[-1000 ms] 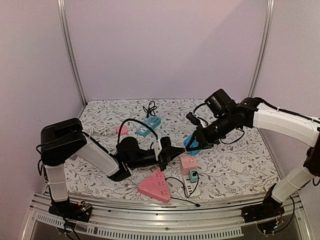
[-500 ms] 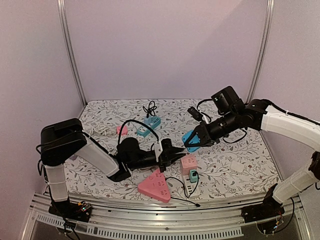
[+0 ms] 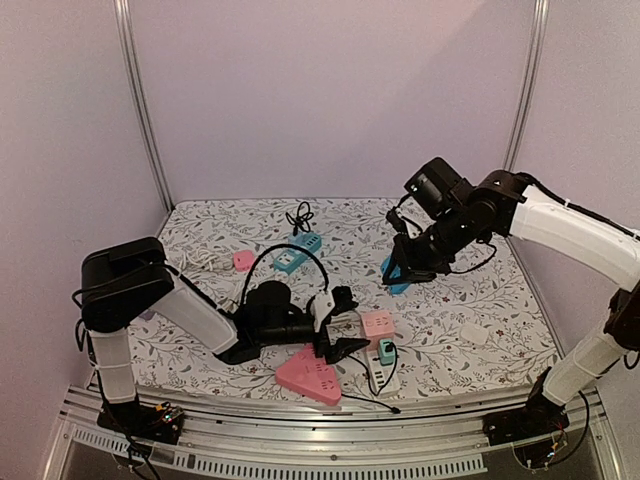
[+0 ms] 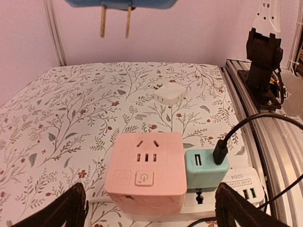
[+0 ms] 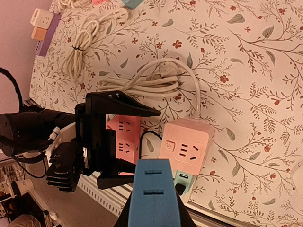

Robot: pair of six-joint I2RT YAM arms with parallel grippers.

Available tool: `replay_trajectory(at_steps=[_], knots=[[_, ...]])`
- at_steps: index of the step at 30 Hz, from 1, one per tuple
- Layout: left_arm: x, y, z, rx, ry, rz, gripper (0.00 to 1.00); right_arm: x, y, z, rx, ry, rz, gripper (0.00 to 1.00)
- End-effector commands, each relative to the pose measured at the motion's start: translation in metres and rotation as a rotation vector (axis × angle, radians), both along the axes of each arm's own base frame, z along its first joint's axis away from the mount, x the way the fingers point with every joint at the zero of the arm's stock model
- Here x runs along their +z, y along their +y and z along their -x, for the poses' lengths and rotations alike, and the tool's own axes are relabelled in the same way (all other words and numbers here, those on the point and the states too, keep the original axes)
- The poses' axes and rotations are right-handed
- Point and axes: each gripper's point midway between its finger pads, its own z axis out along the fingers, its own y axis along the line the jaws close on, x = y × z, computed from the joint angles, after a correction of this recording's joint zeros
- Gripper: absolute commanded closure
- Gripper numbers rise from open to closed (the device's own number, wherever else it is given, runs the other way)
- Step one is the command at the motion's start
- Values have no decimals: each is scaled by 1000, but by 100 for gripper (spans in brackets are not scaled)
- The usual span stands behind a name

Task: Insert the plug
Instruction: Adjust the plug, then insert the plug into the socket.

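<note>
Plainly, the blue plug [image 3: 396,275] had not been inserted: it was held clear of the floral cloth [image 3: 480,300] toward the right rear of the table, pinched in the right gripper [image 3: 408,264], whose jaws were closed tight on the plug's body. From the left wrist camera its two flat prongs [image 4: 102,21] pointed straight down at the top of the frame, above and beyond the pink cube socket [image 4: 146,170], and nothing touched them. The cube sat on a white power strip near the front centre with its socket face upward. A teal adapter [image 4: 206,168] pressed against the cube's side, and a black cable [image 4: 236,135] ran into the adapter's top. The adapter stood on the same white power strip [image 4: 242,182]. The left gripper [image 3: 345,322] lay low just beside the cube, its jaws spread wide and holding nothing. In the left wrist view one finger showed at each lower corner with the cube between them, and no contact could be made out. A pink triangular socket [image 3: 308,374] lay near the front edge, just beside the left gripper. Further out were a coiled white cable [image 5: 142,82], a teal power strip [image 3: 298,252] at the rear, a small pink item [image 3: 243,260] beside it, and a small white adapter [image 4: 169,93] lying alone on the cloth, well apart from the cube.
</note>
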Motion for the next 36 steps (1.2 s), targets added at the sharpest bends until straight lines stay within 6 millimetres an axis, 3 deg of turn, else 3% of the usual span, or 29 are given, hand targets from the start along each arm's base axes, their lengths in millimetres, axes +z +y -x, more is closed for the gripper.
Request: replay_trajectory(at_steps=[1, 8, 13, 19, 28, 36], knots=[[-30, -4, 14, -59, 95, -112, 4, -40, -22, 8, -80, 59, 243, 100], [-42, -13, -21, 51, 104, -130, 6, -58, -12, 0, -64, 50, 280, 100], [-50, -20, -18, 8, 96, -132, 20, -70, 2, 6, -9, 93, 242, 100], [-53, -20, -9, -37, 88, -128, 29, -80, 1, 10, -4, 108, 251, 100], [-40, -24, -3, -75, 75, -68, 54, -87, 14, 9, 6, 100, 237, 100], [-40, -22, -3, -71, 73, -67, 92, -82, 6, 8, -20, 50, 282, 100]])
